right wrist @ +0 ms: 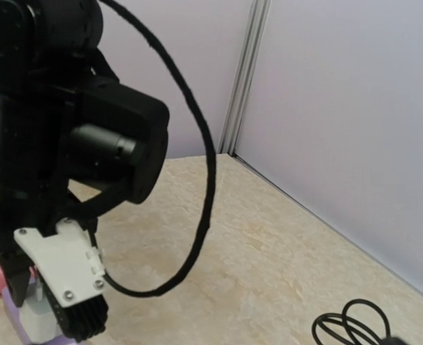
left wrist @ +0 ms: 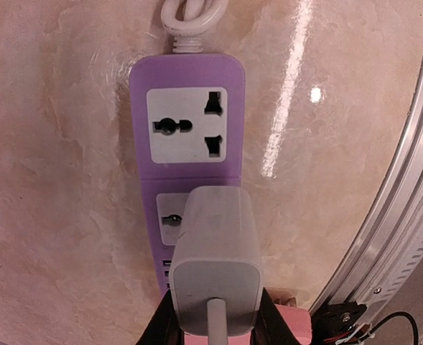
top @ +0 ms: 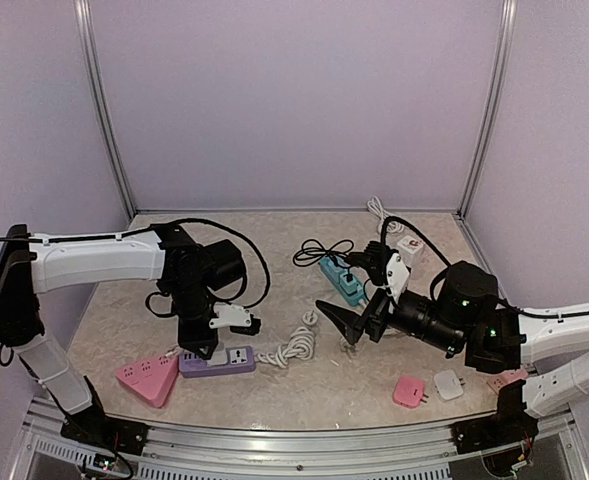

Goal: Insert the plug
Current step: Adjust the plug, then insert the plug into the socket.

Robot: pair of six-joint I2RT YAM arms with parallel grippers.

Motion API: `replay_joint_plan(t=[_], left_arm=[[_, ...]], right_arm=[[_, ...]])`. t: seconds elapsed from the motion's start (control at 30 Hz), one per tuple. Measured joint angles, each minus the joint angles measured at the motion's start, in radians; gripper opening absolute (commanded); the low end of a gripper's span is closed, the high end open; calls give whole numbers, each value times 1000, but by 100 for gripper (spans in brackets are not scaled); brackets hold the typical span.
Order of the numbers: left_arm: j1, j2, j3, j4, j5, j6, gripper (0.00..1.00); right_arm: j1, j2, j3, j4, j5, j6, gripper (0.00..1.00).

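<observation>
The left tool (top: 200,338) is clamping the white plug (left wrist: 215,251) upright over the purple power strip (left wrist: 188,79), at seven o'clock on the surface (top: 274,385), probably lining its pins up with the nearer socket. The right tool (top: 346,322), jaws apart and holding nothing, is hovering just toward three o'clock of centre, leaving room.

A white boxy plastic plug (left wrist: 215,251), a purple plastic power strip (left wrist: 188,68) with white socket faces, and a beige, marble-veined desk (left wrist: 53,180).
</observation>
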Motion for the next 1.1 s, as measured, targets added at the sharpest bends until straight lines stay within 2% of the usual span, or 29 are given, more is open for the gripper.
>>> replay_joint_plan(t=[1.1], left_arm=[[10,-26,-47,18,-42,6,0]], right_arm=[[-3,-8,-4,13,-17,-18,100]])
